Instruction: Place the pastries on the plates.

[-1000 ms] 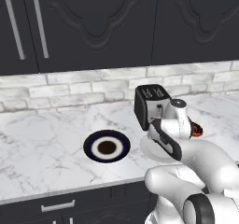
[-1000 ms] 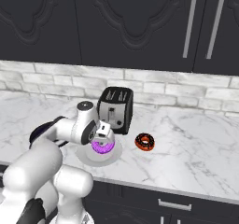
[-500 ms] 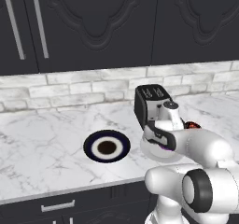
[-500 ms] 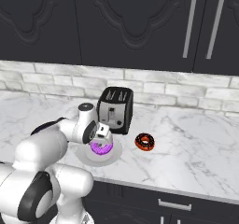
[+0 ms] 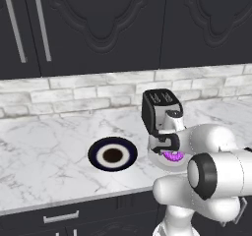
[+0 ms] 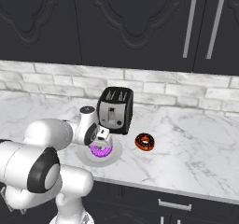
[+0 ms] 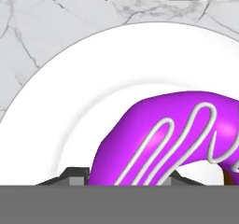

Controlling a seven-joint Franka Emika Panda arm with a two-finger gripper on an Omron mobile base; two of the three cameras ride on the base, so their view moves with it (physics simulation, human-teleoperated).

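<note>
The gripper (image 6: 101, 143) pinches the purple donut (image 7: 172, 139) just over the white plate (image 7: 84, 87); lifting without letting go would drag the donut off

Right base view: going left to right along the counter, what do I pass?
White plate with the purple donut on it → black toaster → red-orange chocolate donut.

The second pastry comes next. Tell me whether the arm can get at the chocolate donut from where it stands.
Probably yes. The chocolate donut lies bare on the marble counter, just right of the white plate where the end effector is shut on the purple donut; it must release first. The toaster stands behind.
</note>
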